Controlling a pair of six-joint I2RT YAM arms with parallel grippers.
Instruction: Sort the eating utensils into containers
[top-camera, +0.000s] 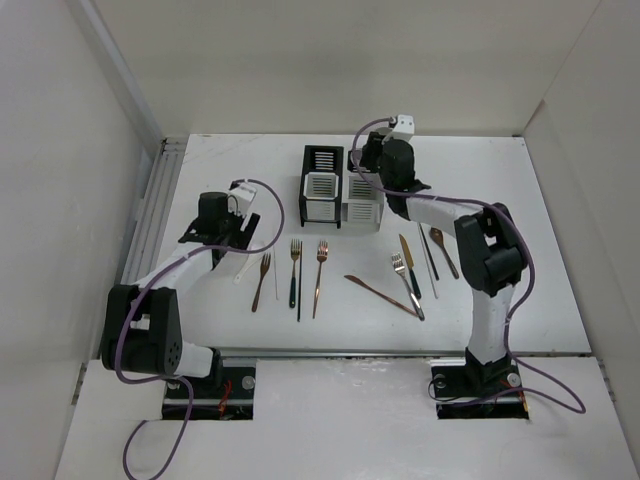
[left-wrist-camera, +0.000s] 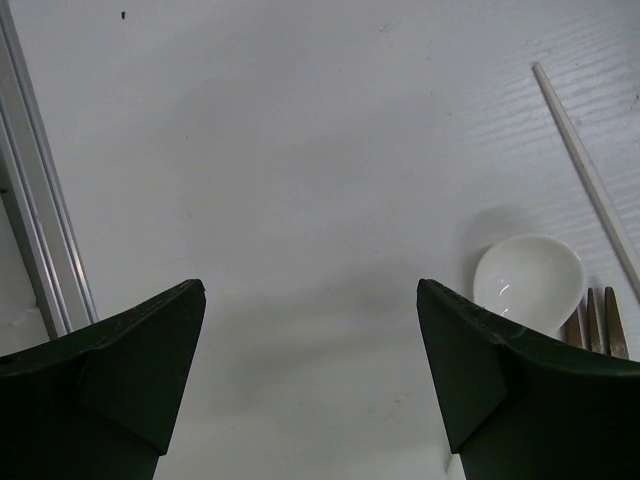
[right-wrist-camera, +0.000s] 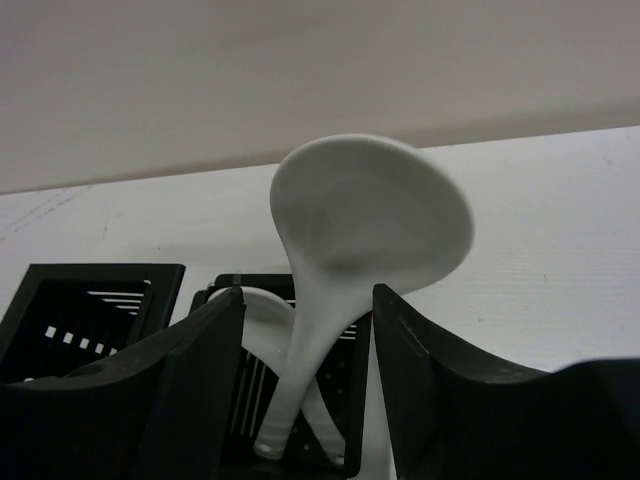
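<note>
My right gripper (top-camera: 364, 160) hangs over the back right black container (right-wrist-camera: 345, 395). Its jaws stand apart around a white spoon (right-wrist-camera: 370, 215) that stands handle-down in that container, its neck against the right finger. A second white spoon (right-wrist-camera: 262, 318) leans in there too. My left gripper (top-camera: 226, 238) is open and empty low over the table; a white spoon (left-wrist-camera: 528, 283), a white chopstick (left-wrist-camera: 590, 180) and copper fork tines (left-wrist-camera: 595, 322) lie to its right. Forks (top-camera: 319, 275), knives (top-camera: 380, 295), chopsticks (top-camera: 428, 260) and a brown spoon (top-camera: 443, 250) lie on the table.
Black and white containers (top-camera: 320, 197) stand together at the back middle. A metal rail (top-camera: 150, 215) runs along the table's left edge. White walls close in the sides and back.
</note>
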